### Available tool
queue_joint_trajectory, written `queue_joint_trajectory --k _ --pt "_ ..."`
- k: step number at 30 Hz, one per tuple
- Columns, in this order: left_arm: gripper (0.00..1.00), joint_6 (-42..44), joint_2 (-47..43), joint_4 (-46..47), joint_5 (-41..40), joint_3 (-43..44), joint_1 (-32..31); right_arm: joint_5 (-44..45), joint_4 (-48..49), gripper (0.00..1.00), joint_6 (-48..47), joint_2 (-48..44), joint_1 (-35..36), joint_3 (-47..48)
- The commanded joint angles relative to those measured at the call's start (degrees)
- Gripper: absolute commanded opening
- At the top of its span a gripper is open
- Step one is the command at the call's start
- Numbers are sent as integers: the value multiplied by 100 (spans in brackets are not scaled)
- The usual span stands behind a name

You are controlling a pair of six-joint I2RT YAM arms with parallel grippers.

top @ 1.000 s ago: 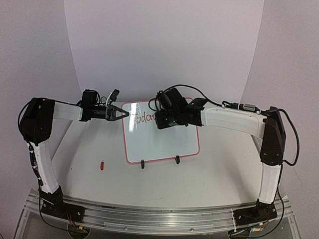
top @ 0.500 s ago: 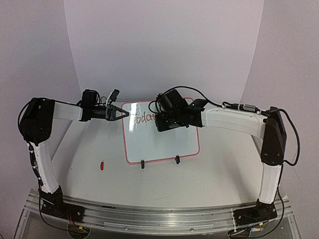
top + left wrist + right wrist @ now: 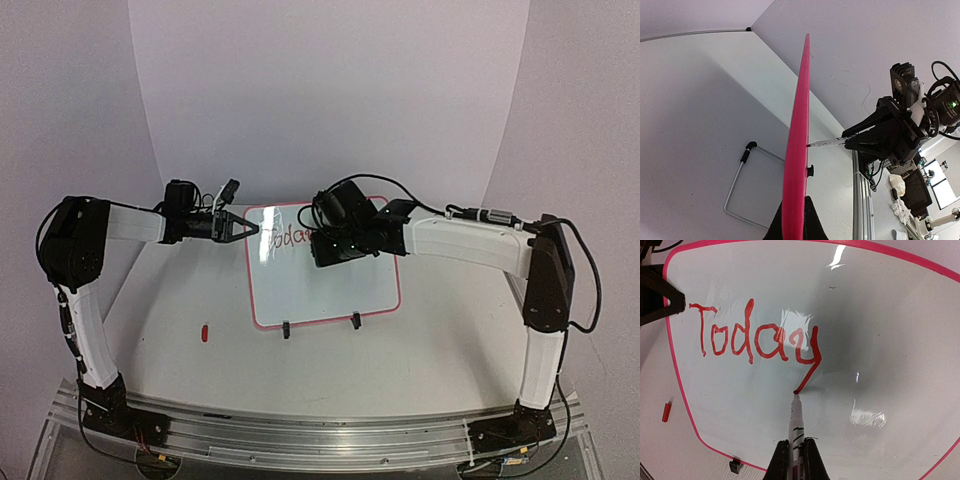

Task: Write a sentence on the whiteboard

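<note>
Left gripper (image 3: pixel 247 228) pinches the whiteboard's (image 3: pixel 322 296) left edge. Right gripper (image 3: pixel 795 460) clamps a marker (image 3: pixel 796 423), tip seemingly touching the sentence's (image 3: pixel 755 340) "y" tail; bare board lies right and below.

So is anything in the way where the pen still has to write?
No, nothing visible. The pen's tip sits at the y's tail; the board right of and below it is bare. The left gripper pinches the left edge.
</note>
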Motion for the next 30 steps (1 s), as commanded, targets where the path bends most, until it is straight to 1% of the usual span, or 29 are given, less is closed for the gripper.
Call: queue_joint_trajectory --k 1,8,16,23,27,30 --pt "0 577 78 8 -410 -9 -65 -39 -121 0 81 380 -110 169" --pt "0 566 73 25 -408 -13 -62 -14 69 0 26 510 -112 353" --pt "0 519 82 69 -427 -23 -67 -102 105 0 -77 377 -108 329" --pt "0 531 69 70 -425 -31 -66 -377 186 0 -238 -270 -112 43" --pt "0 532 74 70 -422 -27 -67 -661 611 0 -314 -733 -112 -319" --pt "0 533 73 64 -428 -18 -62 -680 844 0 -347 -1020 -107 -572"
